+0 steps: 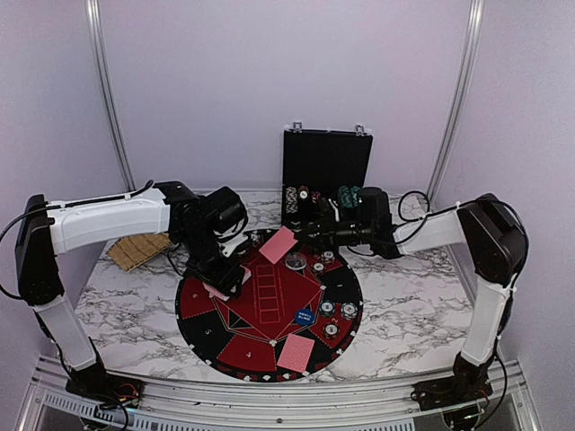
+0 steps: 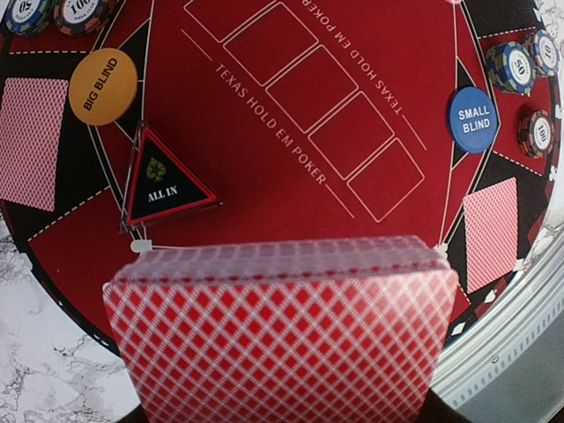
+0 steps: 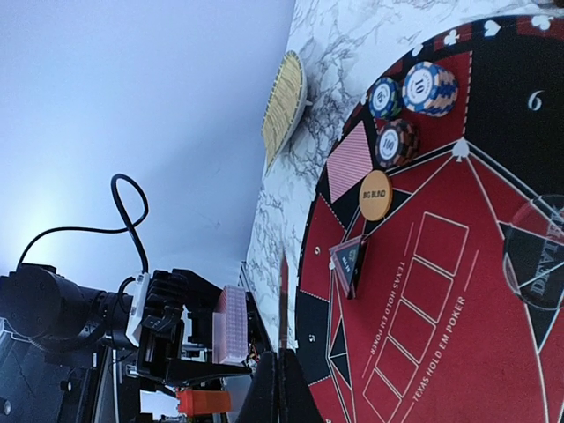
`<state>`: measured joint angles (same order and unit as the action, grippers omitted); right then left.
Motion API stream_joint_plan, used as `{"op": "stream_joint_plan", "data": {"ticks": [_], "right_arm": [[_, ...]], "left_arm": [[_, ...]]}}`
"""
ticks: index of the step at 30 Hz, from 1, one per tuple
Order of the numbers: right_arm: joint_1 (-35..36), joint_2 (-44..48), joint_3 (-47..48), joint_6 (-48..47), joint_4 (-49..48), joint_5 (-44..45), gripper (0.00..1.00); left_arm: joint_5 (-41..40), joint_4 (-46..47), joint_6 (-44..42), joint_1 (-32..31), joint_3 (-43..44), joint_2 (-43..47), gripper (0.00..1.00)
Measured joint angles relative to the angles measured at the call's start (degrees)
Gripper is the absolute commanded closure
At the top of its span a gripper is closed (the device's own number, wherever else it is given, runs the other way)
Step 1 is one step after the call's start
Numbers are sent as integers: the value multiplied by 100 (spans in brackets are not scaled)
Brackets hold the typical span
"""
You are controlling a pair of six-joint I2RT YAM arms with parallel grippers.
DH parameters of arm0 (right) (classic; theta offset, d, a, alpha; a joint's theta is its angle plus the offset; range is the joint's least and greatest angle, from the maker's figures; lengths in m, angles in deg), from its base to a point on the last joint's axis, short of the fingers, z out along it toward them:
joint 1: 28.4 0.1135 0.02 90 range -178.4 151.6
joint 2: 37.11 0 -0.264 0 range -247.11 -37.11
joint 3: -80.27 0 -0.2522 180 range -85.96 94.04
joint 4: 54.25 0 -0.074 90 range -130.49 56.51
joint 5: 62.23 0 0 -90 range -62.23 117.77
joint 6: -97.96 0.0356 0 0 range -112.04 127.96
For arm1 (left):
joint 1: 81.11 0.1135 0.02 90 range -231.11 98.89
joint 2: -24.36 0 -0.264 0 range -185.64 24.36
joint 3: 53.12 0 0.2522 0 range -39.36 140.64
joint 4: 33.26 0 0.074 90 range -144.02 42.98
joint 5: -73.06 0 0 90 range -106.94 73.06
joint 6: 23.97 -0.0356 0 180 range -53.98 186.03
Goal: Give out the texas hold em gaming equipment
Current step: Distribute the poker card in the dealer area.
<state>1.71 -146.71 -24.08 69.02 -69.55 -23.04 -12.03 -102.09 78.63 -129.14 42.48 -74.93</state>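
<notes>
Left tool: the left tool (image 1: 222, 274) hangs over the near-left rim of the round black-and-red numbered mat (image 1: 199, 334), jaws part-spread and clamped on a thick deck of red-backed, diamond-patterned playing cards (image 2: 282, 339).
Deck heading: in the left wrist view its long axis runs side to side, and its free long edge faces the mat's middle.
Around the mat: orange "big blind" disc (image 2: 103, 85), black triangular "all in" marker (image 2: 163, 181), blue "small blind" disc (image 2: 471, 120), stripe-edged chip stacks (image 2: 520, 63) and face-down cards (image 2: 489, 231) already sit at several seats.
Right tool: the right tool (image 1: 304, 226) is over the far side, closed on one red-backed card (image 1: 277, 244); in the right wrist view it shows edge-on (image 3: 283, 300).
Step in hand: dealing, I'd say; some seats look unserved.
Next move: likely carrying that single card to a bare seat and laying it flat, without nudging the chips.
Backdrop: a black hinged case (image 1: 326, 162) stands open behind, on the marble-patterned surface (image 1: 404, 296).
</notes>
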Motion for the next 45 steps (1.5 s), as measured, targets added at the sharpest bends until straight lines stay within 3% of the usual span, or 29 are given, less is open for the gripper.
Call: {"op": "stream_joint_plan", "data": {"ticks": [13, 28, 45], "right_arm": [[-404, 4, -31, -476, 557, 299, 100], [-424, -979, 1521, -1176, 1458, 1198, 100], [-431, -1663, 2188, -1440, 2037, 1869, 100]], "left_arm": [[2, 0, 0, 42, 0, 0, 59], [4, 17, -7, 160, -59, 57, 59], [15, 44, -22, 234, -114, 155, 59]]}}
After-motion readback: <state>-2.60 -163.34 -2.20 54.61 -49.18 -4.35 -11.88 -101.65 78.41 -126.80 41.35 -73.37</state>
